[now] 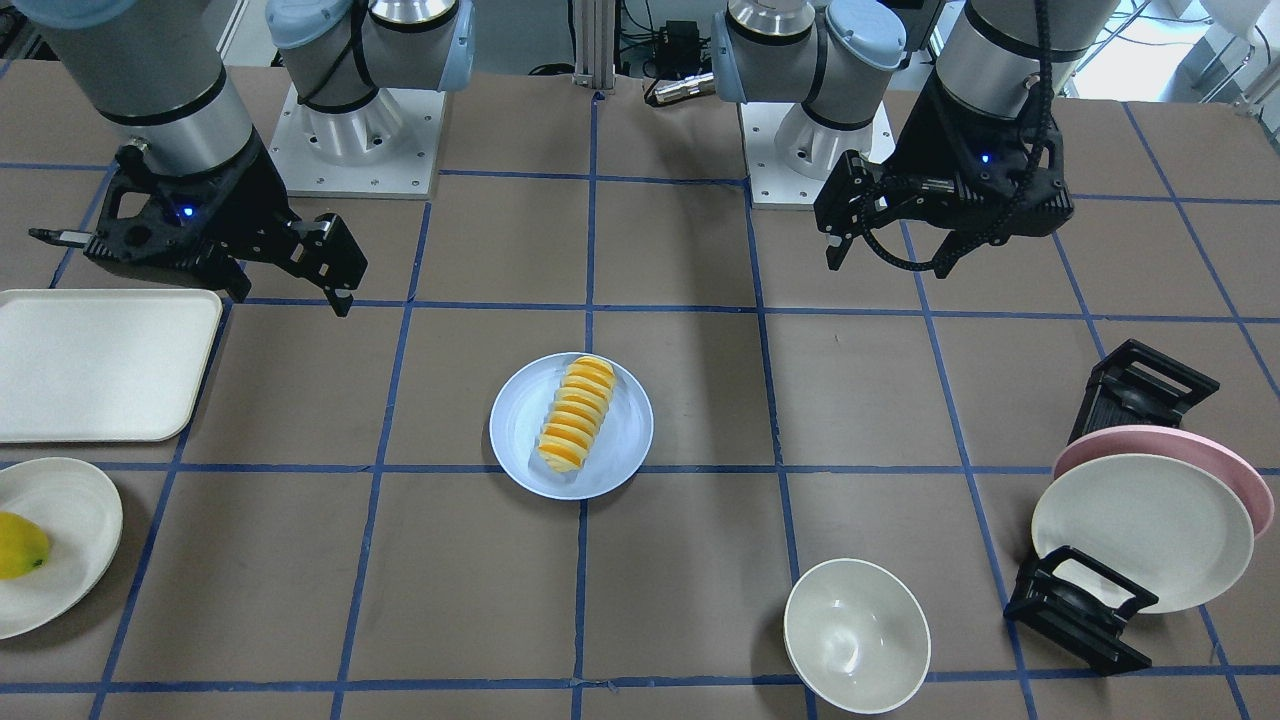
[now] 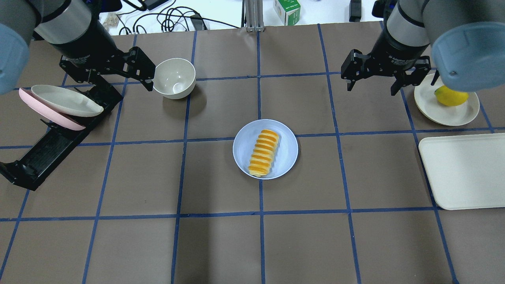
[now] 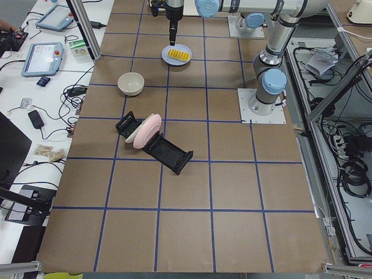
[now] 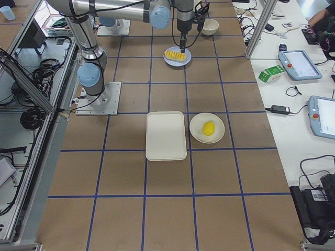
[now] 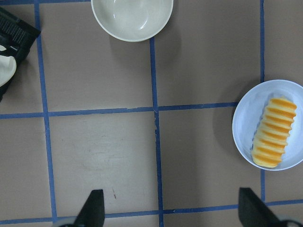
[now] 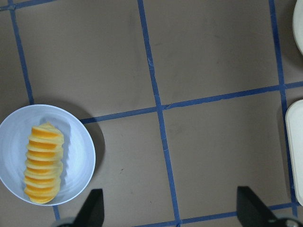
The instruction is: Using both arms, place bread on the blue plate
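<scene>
The bread lies lengthwise on the blue plate at the table's middle; both also show in the overhead view, the bread on the plate. My left gripper is open and empty, raised above the table's far left, next to a white bowl. My right gripper is open and empty, raised at the far right. The left wrist view shows the bread at its right edge, the right wrist view shows the bread at its lower left. Both grippers are well apart from the plate.
A white bowl stands by my left gripper. A black dish rack holds a pink and a cream plate at the left. A cream tray and a cream plate with a lemon sit at the right.
</scene>
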Available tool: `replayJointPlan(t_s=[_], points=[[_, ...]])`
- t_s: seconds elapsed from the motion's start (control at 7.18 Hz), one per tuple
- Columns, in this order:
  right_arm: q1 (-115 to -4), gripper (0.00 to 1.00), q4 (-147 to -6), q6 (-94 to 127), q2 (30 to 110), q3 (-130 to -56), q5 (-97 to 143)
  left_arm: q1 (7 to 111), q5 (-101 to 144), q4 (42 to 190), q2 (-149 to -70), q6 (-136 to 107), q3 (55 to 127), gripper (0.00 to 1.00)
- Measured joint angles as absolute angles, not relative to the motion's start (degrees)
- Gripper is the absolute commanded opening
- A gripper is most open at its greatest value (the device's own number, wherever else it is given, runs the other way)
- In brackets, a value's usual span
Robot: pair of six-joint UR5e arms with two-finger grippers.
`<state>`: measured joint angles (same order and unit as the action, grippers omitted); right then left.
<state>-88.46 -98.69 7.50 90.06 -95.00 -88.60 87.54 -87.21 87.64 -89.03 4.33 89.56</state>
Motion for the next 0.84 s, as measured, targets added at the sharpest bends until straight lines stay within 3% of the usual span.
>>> replayJointPlan(t_s=[0.84], points=[[-88.7,1.00,-89.7,-1.0,93.2,-94.7,-88.8,87.5,-89.6,88.9,-89.2,2.7,88.6,1.00]])
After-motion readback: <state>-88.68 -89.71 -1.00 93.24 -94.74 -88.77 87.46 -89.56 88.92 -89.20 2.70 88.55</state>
